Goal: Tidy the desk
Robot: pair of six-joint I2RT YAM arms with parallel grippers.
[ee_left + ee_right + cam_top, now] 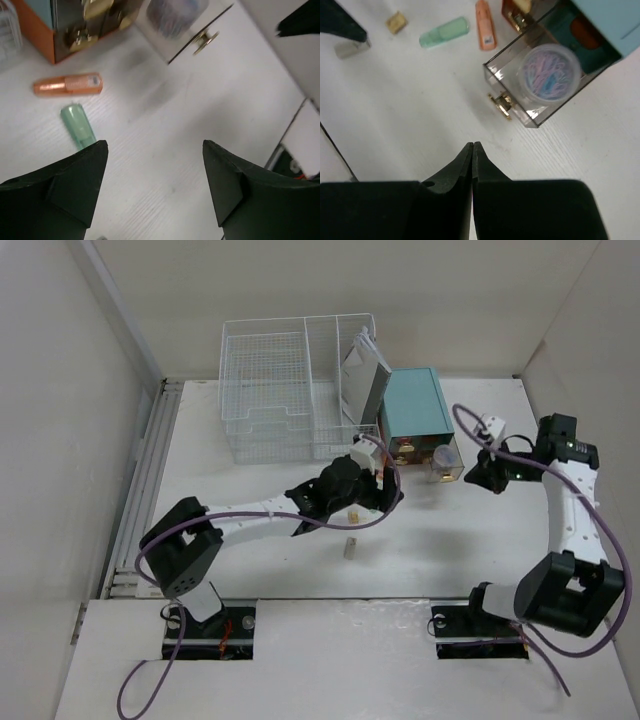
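The desk (450, 550) is a white tabletop. A teal drawer box (415, 405) stands at the back with its clear drawer (512, 107) pulled out. A round tub of coloured paper clips (550, 72) sits in the drawer. In front of the box lie an orange tube (67, 84) and a pale green tube (78, 125). My left gripper (155, 145) hovers open over bare desk just right of the green tube, with nothing between its fingers. My right gripper (472, 145) is shut and empty, just to the right of the drawer's gold knob (501, 104).
A white wire-mesh basket (290, 390) stands at the back left with a grey card leaning in it. A small tan block (396, 22) and a small whitish piece (351, 546) lie near the left gripper. Walls close in on both sides.
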